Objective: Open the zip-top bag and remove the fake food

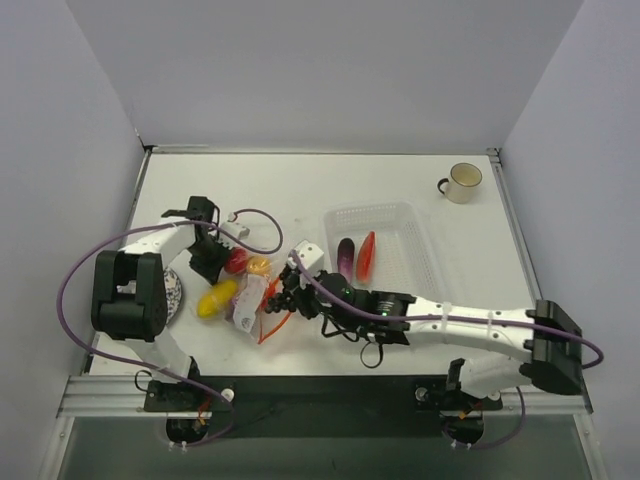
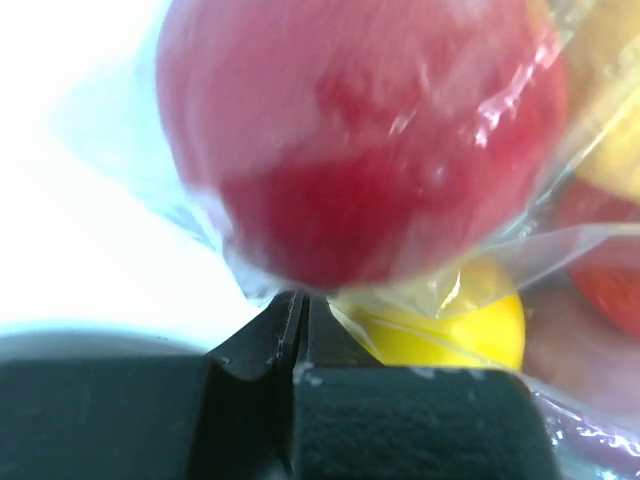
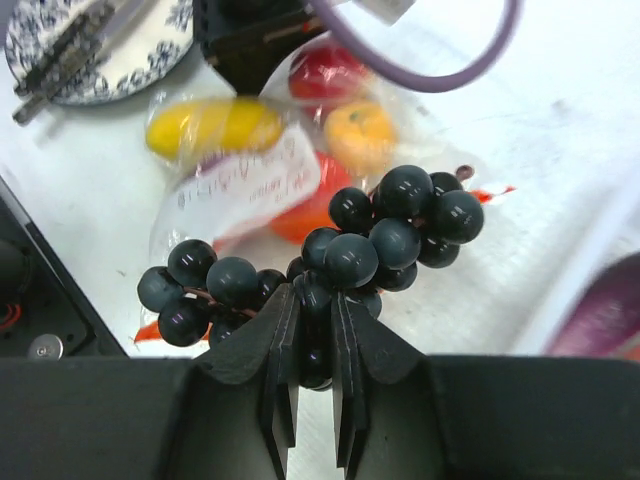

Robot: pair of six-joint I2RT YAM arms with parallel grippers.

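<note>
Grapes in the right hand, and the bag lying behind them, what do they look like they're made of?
Grapes: probably hard moulded plastic with a glossy finish. Each dark ball is evenly round and carries a sharp white highlight.
Zip-top bag: thin clear plastic film, shiny. It creases and catches glare, and the yellow fruit shows through it.

The zip-top bag is clear plastic film, glossy and crinkled, with a white paper-like label. The grapes are dark moulded plastic, smooth, with a high gloss. The red fruit and yellow piece under the film are smooth glossy plastic. The right gripper is black, matt and finely grained. The basket is white mesh plastic. The bench is white, smooth and matt. The cable has a smooth purple sheath.
</note>
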